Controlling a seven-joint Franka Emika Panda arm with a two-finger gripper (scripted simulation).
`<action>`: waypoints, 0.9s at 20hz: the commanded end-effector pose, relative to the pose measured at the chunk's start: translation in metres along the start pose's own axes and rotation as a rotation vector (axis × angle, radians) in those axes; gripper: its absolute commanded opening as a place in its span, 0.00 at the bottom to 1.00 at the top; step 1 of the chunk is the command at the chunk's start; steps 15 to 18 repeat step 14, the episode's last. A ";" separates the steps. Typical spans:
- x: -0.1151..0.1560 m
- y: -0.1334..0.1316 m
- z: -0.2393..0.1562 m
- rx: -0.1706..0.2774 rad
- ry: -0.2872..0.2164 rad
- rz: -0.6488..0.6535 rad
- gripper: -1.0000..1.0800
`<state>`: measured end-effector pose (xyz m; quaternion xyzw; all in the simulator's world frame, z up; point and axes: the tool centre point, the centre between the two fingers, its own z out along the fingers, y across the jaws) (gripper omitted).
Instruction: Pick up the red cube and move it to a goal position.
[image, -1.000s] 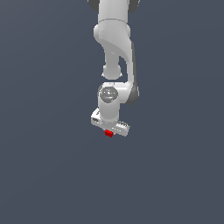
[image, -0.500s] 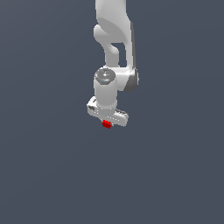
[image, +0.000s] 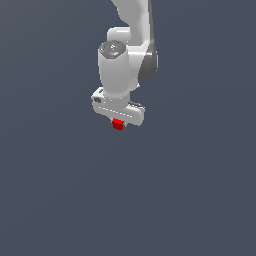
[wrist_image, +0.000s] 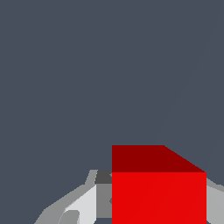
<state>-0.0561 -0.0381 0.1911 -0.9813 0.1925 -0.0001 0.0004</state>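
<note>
Since a second ago we are seeing the arm carrying its load upward and slightly toward the exterior view's left: the hand (image: 118, 121) is sitting higher in the frame than it was, and the wrist is turning a little as it goes. We are holding the red cube (image: 118, 124) between the fingers, the hand closed narrowly on it; in the wrist view the red cube (wrist_image: 158, 192) is filling the space just ahead of the camera, with a pale finger (wrist_image: 83, 205) pressing against one side. The cube is hanging free under the hand, well clear of anything below, and we are finding no surface edge or goal marker in either view, only flat grey. So we are judging the pick as done and the transport step as under way. The next move is calling for steady travel toward the goal with the grip kept firm, since the cube is tiny and we cannot tell how far remains.
</note>
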 end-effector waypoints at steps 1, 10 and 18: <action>-0.004 0.006 -0.020 0.000 0.000 0.001 0.00; -0.011 0.016 -0.063 -0.001 0.000 0.000 0.00; -0.012 0.017 -0.068 -0.001 0.000 0.000 0.00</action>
